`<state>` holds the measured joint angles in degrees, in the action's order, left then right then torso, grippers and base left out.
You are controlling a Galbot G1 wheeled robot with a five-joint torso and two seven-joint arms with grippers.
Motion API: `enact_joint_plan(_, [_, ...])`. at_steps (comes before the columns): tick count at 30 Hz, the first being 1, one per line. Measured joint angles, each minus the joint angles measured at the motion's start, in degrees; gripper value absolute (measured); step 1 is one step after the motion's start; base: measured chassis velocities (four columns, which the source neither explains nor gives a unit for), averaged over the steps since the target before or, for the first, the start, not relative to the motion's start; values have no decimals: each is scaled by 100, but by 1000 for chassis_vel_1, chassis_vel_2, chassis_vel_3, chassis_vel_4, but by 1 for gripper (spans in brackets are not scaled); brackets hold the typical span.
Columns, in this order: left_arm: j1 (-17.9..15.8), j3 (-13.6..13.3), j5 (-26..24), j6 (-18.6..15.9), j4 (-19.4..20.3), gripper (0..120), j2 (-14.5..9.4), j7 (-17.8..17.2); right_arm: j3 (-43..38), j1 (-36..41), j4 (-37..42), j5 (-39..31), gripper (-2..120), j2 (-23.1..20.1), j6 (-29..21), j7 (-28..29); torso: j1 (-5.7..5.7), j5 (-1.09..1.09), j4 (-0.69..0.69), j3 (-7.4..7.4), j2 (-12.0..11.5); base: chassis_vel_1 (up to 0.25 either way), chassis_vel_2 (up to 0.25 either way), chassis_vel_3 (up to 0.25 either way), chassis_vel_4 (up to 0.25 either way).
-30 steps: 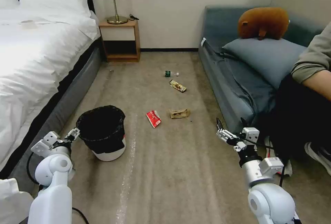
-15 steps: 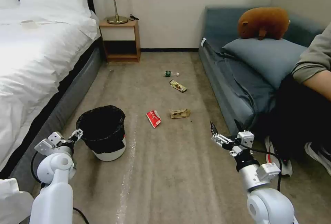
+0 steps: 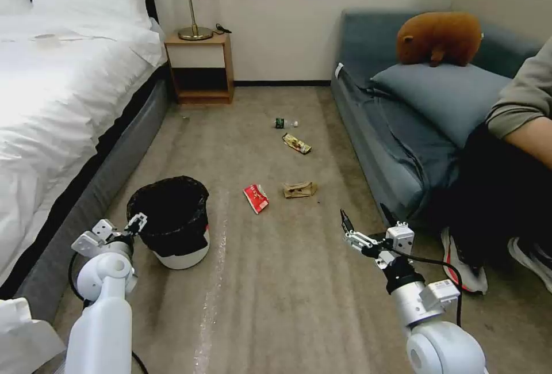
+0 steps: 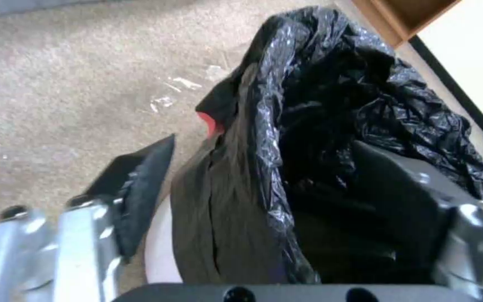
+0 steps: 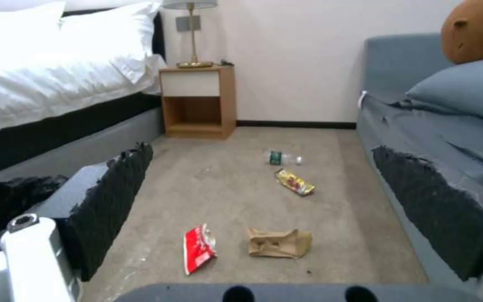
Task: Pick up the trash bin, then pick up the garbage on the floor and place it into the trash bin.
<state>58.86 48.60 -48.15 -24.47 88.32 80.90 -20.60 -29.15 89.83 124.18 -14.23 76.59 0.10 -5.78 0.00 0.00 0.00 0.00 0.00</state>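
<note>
The trash bin (image 3: 172, 230), white with a crinkly black bag, stands on the floor (image 3: 276, 282) near the bed. My left gripper (image 3: 138, 223) is open at its near-left rim. In the left wrist view that gripper (image 4: 264, 147) straddles the bagged rim (image 4: 269, 126), one finger (image 4: 141, 188) outside and one inside. The garbage lies beyond: a red-and-white packet (image 3: 256, 198), a brown paper bag (image 3: 299, 190), a gold wrapper (image 3: 296, 144) and a small bottle (image 3: 284, 123). My right gripper (image 3: 365, 218) hovers open and holds nothing, right of the litter. Between its fingers I see the packet (image 5: 198, 248) and paper bag (image 5: 278, 243).
A white bed (image 3: 52, 103) runs along the left. A wooden nightstand (image 3: 199, 69) with a lamp stands at the back wall. A blue sofa (image 3: 391, 132) with a pillow and brown plush borders the right, where a person sits with shoes on the carpet.
My left gripper has moved right to the bin's rim. My right arm has shifted left and lower, away from the sofa.
</note>
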Motion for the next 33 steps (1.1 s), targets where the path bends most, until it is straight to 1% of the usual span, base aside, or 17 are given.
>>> enact_joint_plan(4, [-70, -14, 179, 63, -226, 57, 13, 204, 73, 1, -42, 24, 100, 35, 45, -16, 0, 0, 1, 0, 0, 0, 0, 0, 0])
enact_joint_plan(5, [-70, -14, 179, 63, -226, 57, 13, 204, 73, 1, -42, 24, 100, 35, 45, -16, 0, 0, 1, 0, 0, 0, 0, 0, 0])
enact_joint_plan(7, [-82, -15, 199, 68, -272, 48, 40, 221, 95, 0, -73, 43, 100, 40, 70, -24, 0, 0, 0, 0, 0, 0, 0, 0, 0])
enact_joint_plan(8, [-82, -15, 199, 68, -272, 48, 40, 221, 95, 0, -73, 43, 100, 40, 70, -24, 0, 0, 0, 0, 0, 0, 0, 0, 0])
enact_joint_plan(10, [-76, -14, 223, 58, -291, 38, 68, 222, 108, -1, -110, 50, 100, 46, 100, -35, 0, 0, 0, 0, 0, 0, 0, 0, 0])
enact_joint_plan(11, [-76, -14, 223, 58, -291, 38, 68, 222, 108, -1, -110, 50, 100, 46, 100, -35, 0, 0, 0, 0, 0, 0, 0, 0, 0])
enact_joint_plan(13, [-52, 2, 278, 56, -318, 26, 109, 222, 90, -50, -145, 34, 100, 69, 109, -46, 0, 2, 0, 0, 0, 0, 0, 0, 0])
enact_joint_plan(14, [-52, 2, 278, 56, -318, 26, 109, 222, 90, -50, -145, 34, 100, 69, 109, -46, 0, 2, 0, 0, 0, 0, 0, 0, 0])
enact_joint_plan(16, [-20, 8, 305, 75, -325, 15, 124, 225, 46, -121, -161, -26, 100, 78, 107, -46, 0, 3, 1, -1, 0, 0, 0, 0, 0])
enact_joint_plan(17, [-20, 8, 305, 75, -325, 15, 124, 225, 46, -121, -161, -26, 100, 78, 107, -46, 0, 3, 1, -1, 0, 0, 0, 0, 0])
enact_joint_plan(19, [9, 21, 327, 78, -321, 6, 120, 225, 24, -163, -179, -57, 100, 72, 96, -46, 0, 5, 2, -1, 0, 0, 0, 0, 0])
enact_joint_plan(22, [37, 33, 336, 70, -303, 5, 107, 225, 24, -192, -224, -65, 100, 73, 96, -46, 0, 0, 1, 0, 1, 0, 0, 0, 0])
enact_joint_plan(28, [110, 47, 361, 43, -222, 5, 91, 225, 57, -210, -292, -65, 100, 91, 125, -47, 0, -1, 0, 0, 0, 0, 0, 0, 0])
enact_joint_plan(31, [273, 85, 474, -24, 30, 5, 90, 225, 56, -227, -323, -66, 100, 91, 194, -57, 0, -5, -1, 0, 0, 0, 0, 0, 0])
enact_joint_plan(32, [273, 85, 474, -24, 30, 5, 90, 225, 56, -227, -323, -66, 100, 91, 194, -57, 0, -5, -1, 0, 0, 0, 0, 0, 0])
enact_joint_plan(33, [384, 133, 564, -52, 213, 5, 105, 239, 36, -234, -346, -73, 100, 91, 256, -93, 0, -2, -1, 0, 0, 0, 0, 0, 0])
